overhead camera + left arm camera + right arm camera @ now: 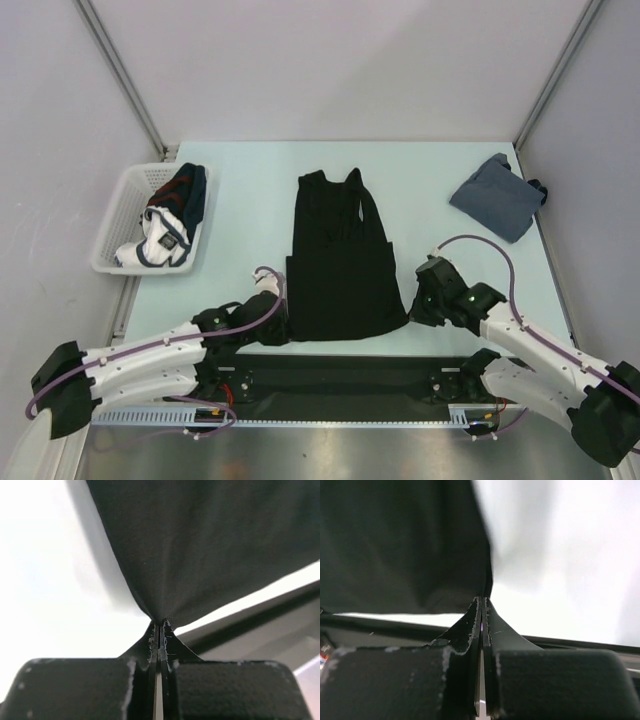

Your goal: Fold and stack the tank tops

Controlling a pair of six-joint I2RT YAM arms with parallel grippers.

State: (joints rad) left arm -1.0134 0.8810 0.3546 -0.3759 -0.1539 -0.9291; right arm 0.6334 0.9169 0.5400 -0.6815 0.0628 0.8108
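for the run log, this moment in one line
left gripper: shut on black tank top corner | right gripper: shut on other corner | blue-grey tank top: far right

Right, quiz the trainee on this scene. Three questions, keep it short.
1. True or false: the left gripper and the right gripper are each shut on a near corner of the black tank top.
2. Where on the table does the blue-grey tank top lie? A) near left B) far right C) centre
3. What holds the heap of clothes at the left?
Key: 1 true. 2 B. 3 the white basket.
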